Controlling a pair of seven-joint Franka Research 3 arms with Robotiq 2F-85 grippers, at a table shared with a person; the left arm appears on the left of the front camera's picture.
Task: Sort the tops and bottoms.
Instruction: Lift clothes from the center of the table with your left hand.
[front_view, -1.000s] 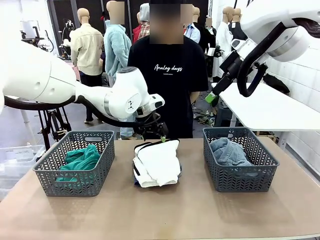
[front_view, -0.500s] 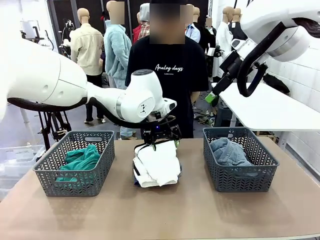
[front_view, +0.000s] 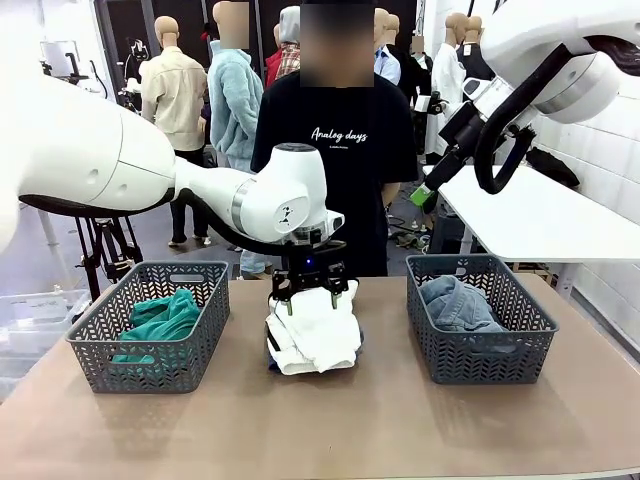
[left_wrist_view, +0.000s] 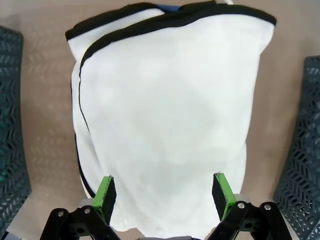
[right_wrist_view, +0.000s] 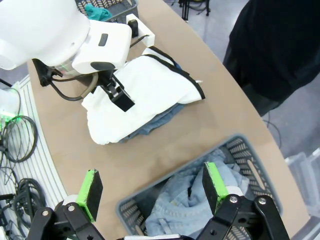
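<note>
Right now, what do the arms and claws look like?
The left arm and right arm have glossy white rounded shells. The left claw and right claw are black, two-fingered, with bright green pads. A black cable loops outside the right arm.

Left arm (front_view: 100, 160), right arm (front_view: 570, 70): glossy white rounded shells, black cables. Left gripper (left_wrist_view: 163, 186), right gripper (right_wrist_view: 152, 192): black, green pads (left_wrist_view: 106, 192). Person (front_view: 340, 160): black T-shirt, white script print.

Saw soft, matt cloth with black edging in the white bottoms (left_wrist_view: 165, 110), faded woven denim (front_view: 455, 300) and a soft teal top (front_view: 165, 320). Noted dull grey plastic lattice in the left basket (front_view: 150, 365) and right basket (front_view: 480, 360); a smooth matt brown worktop (front_view: 320, 430); a glossy white arm shell (front_view: 90, 160); a matt black left pincer (left_wrist_view: 165, 192) with green pads (left_wrist_view: 106, 192).
</note>
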